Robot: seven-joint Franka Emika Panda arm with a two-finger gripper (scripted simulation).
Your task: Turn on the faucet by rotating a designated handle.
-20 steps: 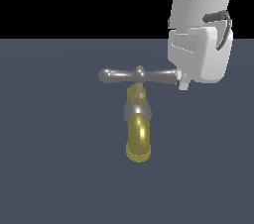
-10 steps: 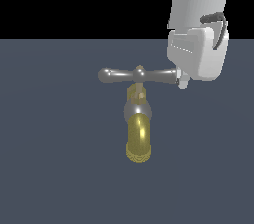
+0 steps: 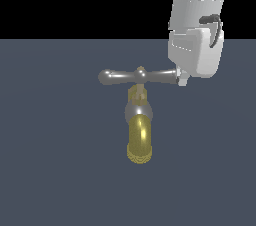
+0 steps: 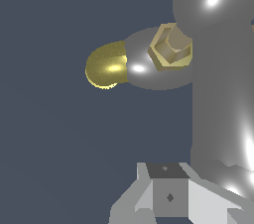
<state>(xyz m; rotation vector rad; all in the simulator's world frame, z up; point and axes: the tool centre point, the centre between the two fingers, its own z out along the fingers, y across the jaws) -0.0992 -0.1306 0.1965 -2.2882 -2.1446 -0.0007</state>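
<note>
The faucet (image 3: 139, 137) stands mid-scene with its brass spout curving down toward the viewer; the wrist view shows the spout (image 4: 105, 67) from above, pointing left. The handle (image 3: 125, 76) is a silver crossbar lying level across the top. It also fills one side of the wrist view as a thick shiny bar (image 4: 218, 69). My gripper (image 3: 182, 79) hangs over the handle's end on the exterior view's right, its white tip touching that end. In the wrist view one finger (image 4: 168, 196) sits right beside the bar. The frames do not show how the jaws stand.
A flat dark grey-blue floor (image 3: 60, 170) spreads around the faucet. A brass hex nut (image 4: 171, 47) sits just below the handle's centre. The white arm (image 3: 195, 20) comes down from the upper part of the exterior view's right.
</note>
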